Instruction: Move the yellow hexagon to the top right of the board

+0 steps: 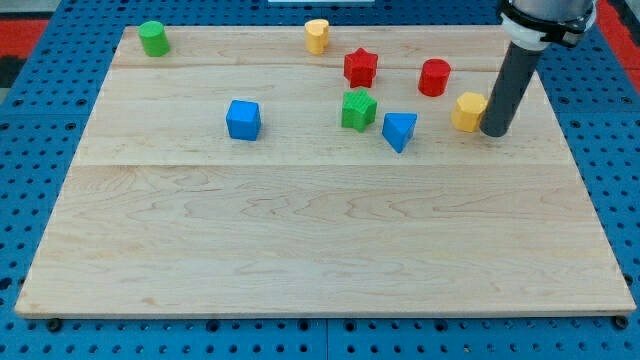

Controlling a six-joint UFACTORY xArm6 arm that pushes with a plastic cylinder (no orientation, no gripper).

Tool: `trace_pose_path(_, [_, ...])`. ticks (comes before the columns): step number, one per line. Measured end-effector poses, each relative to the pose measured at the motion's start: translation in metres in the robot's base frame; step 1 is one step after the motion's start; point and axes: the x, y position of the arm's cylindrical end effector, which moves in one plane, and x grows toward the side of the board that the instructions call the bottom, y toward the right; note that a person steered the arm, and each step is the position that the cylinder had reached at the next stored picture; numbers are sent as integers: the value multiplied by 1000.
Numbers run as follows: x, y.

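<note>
The yellow hexagon (468,111) lies on the wooden board (320,240) at the view's right, in the upper half. My tip (494,131) stands right beside it, on its right side, touching or nearly touching it. The dark rod rises from there to the view's top right corner. A red cylinder (434,77) sits just up and left of the hexagon.
A blue triangular block (399,130), a green star (358,109) and a red star (360,67) lie left of the hexagon. A yellow block (317,35) and a green cylinder (153,38) sit near the top edge. A blue cube (243,119) lies further left.
</note>
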Motion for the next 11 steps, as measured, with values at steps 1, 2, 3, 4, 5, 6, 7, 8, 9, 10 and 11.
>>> trace_pose_path(1, [2, -17])
trace_pose_path(2, [1, -33])
trace_pose_path(3, [-15, -34])
trace_pose_path(4, [-44, -26])
trace_pose_path(5, [-74, -18])
trace_pose_path(6, [-97, -1])
trace_pose_path(7, [-115, 21])
trace_pose_path(8, [-117, 28])
trace_pose_path(9, [-111, 24])
trace_pose_path(10, [-111, -2])
trace_pose_path(11, [-111, -32])
